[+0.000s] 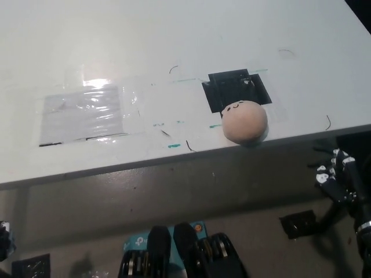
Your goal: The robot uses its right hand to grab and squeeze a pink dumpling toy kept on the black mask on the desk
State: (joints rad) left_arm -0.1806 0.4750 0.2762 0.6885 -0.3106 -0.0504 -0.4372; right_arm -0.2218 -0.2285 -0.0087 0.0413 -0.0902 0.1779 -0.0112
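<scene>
Desk (174, 40) is filling the upper part of the head view, white surface, near edge running diagonally from lower left up to the right. Left hand (4, 240) is barely showing at the far left edge, below the desk edge, well apart from everything on the surface; only a sliver is in frame, so I cannot tell whether its fingers are spread or pressed together. On the left part of the desk, a glossy grey taped patch (82, 114) is lying flat and catching a bright glare near its far edge. Small teal and black marks (174, 145) are sitting between the patch and the toy, close to the near edge. Right of centre, the black mask (237, 87) is lying flat as a dark square. Pink dumpling toy (245, 121) is resting at the mask's near edge, overlapping its near-right corner and sitting just beside the desk edge; a small drawn face is showing on its far-left side. Right hand (336, 176) is hanging at the right, below desk level, well apart from the toy, touching nothing, fingers loosely curled with gaps between them.
</scene>
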